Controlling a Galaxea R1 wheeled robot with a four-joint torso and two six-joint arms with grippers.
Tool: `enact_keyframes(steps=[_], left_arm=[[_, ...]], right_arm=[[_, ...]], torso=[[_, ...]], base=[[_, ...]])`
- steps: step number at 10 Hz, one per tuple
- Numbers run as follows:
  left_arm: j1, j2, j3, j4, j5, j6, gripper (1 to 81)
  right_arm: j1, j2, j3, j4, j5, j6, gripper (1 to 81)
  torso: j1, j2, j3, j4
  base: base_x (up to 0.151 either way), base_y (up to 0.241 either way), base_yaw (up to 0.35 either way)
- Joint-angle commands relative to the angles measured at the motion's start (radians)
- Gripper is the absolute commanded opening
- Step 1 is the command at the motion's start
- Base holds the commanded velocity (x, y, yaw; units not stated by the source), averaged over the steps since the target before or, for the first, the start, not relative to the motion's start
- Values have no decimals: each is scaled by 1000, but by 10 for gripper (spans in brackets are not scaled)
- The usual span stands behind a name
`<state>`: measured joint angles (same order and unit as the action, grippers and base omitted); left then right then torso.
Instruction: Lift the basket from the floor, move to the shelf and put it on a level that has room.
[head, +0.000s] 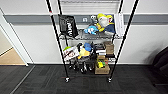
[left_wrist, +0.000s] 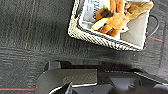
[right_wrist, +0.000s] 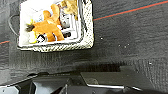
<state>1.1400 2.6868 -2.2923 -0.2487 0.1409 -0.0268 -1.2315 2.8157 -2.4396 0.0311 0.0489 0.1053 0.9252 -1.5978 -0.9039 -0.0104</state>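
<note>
The basket (left_wrist: 100, 40) stands on the dark carpet floor (left_wrist: 37, 37) in the left wrist view: cream woven walls, a dark rim and a dark loop handle at one end. Orange and tan plush toys and some papers lie inside it. In the right wrist view the basket (right_wrist: 62, 46) sits on the floor (right_wrist: 130, 37), a short way off from the robot's dark parts. In the head view the shelf (head: 56, 37) stands straight ahead against the wall on its casters. Its highest visible level (head: 90, 1) is a wire grid at the picture's upper edge.
On the shelf's middle tier are a black bag (head: 68, 25) and plush toys (head: 102, 23). Boxes (head: 102, 68) and toys crowd the lower tiers. A doorway with tan flooring (head: 10, 57) opens at left. A dark seat (head: 161, 62) stands at right.
</note>
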Motion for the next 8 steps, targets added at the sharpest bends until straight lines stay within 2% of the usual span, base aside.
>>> enact_keyframes(steps=[1, 2, 4, 6, 8], left_arm=[[-121, -11, -15, -24, 91, 1, 811], [-144, -4, -28, -24, 120, 1, 811], [-173, 10, -52, -35, 128, 1, 811], [-200, 16, -56, -43, 152, 1, 811], [-226, 15, -61, -52, 160, 1, 811]], right_arm=[[118, -2, 1, 32, -92, 1, 811], [137, 4, 1, 38, -107, 1, 811], [174, 9, 1, 52, -129, 1, 811], [227, 15, 2, 55, -181, 1, 811], [255, 17, -1, 55, -193, 1, 811]], torso=[[64, -99, 0, 0], [83, -130, 0, 0], [127, -200, -1, 0], [171, -269, -1, 0], [215, -338, -1, 0]], base=[[0, 0, 0], [0, 0, 0], [0, 0, 0], [0, 0, 0], [0, 0, 0]])
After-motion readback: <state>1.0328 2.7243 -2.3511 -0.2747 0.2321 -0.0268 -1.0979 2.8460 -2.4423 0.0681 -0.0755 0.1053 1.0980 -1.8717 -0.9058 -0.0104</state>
